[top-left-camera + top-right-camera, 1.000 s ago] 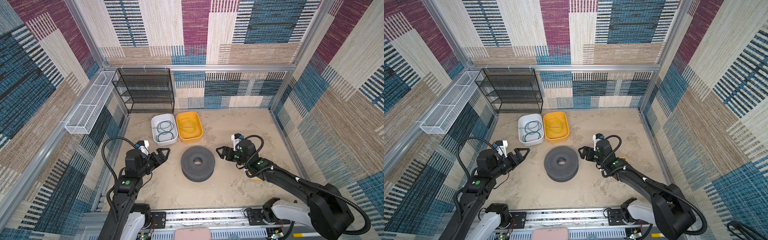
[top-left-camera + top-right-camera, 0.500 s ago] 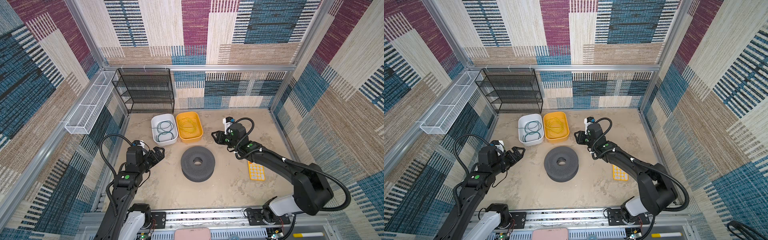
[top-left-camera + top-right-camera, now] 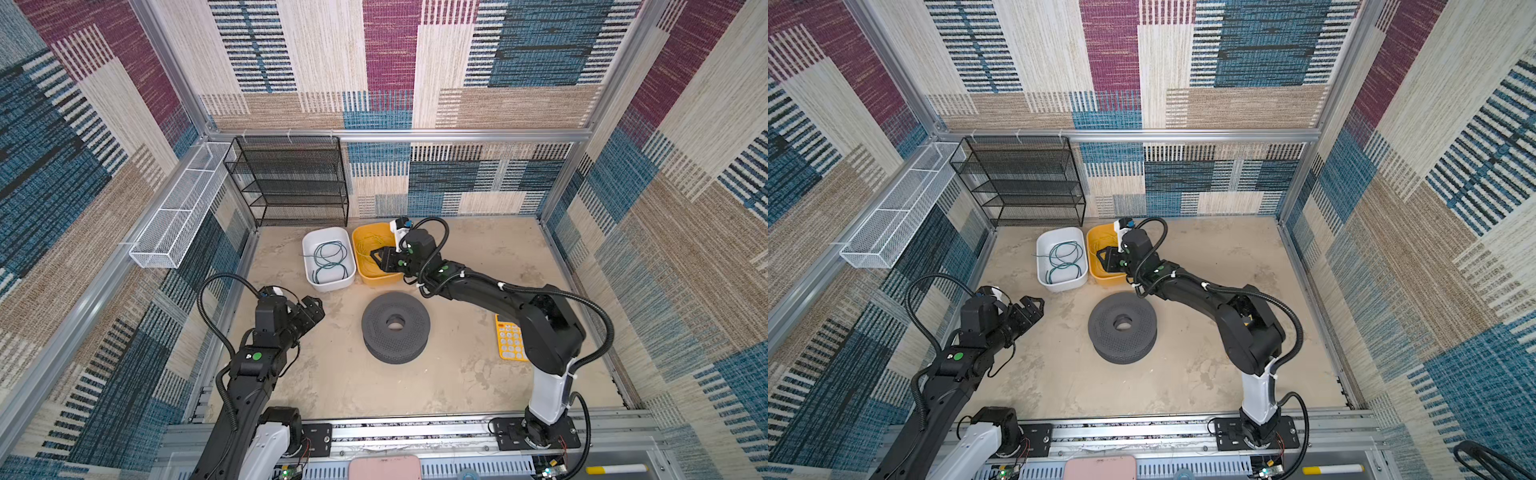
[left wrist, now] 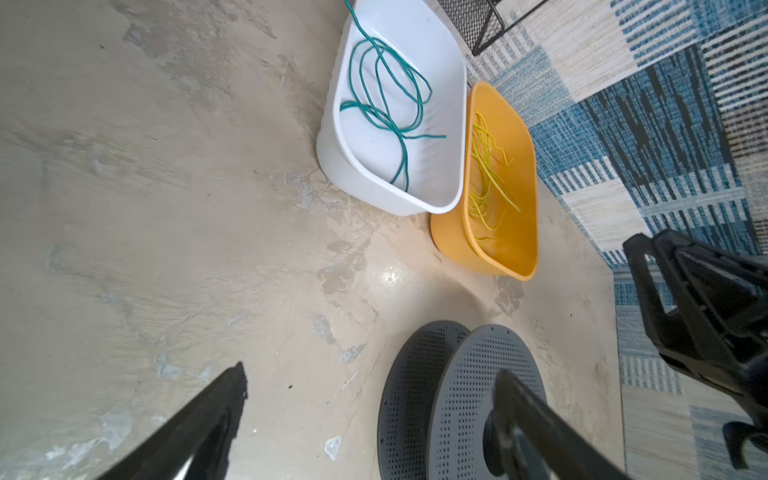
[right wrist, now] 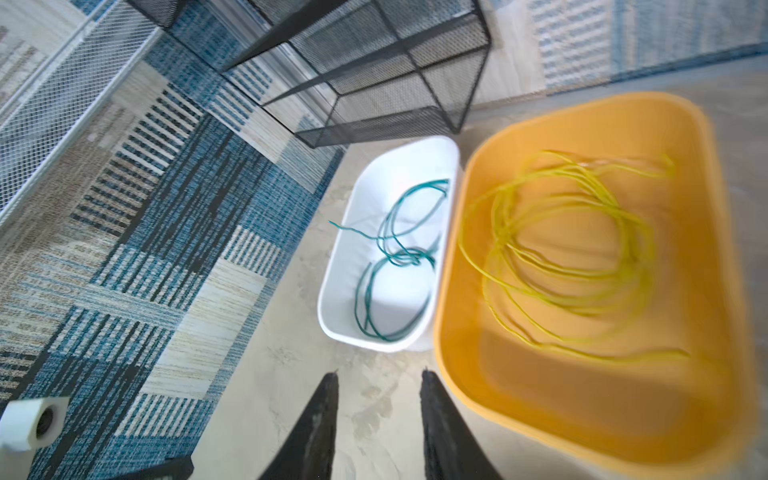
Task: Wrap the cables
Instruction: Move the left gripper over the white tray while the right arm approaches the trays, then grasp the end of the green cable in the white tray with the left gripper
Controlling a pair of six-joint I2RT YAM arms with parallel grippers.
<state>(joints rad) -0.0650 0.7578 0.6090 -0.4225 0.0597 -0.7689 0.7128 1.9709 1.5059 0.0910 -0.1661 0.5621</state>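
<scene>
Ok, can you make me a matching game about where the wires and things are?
Things:
1 teal cable
2 yellow cable
3 grey spool
4 yellow calculator

Places:
A in the yellow tub
B in the table's middle
C in the white tub
D partly behind the right arm

Pairs: 1-C, 2-A, 3-B, 4-D

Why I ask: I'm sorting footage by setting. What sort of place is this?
Probably a robot test cell, not a home: an aluminium frame lined with patterned carpet, two robot arms on a base rail, and staged props like the grey spool.
</scene>
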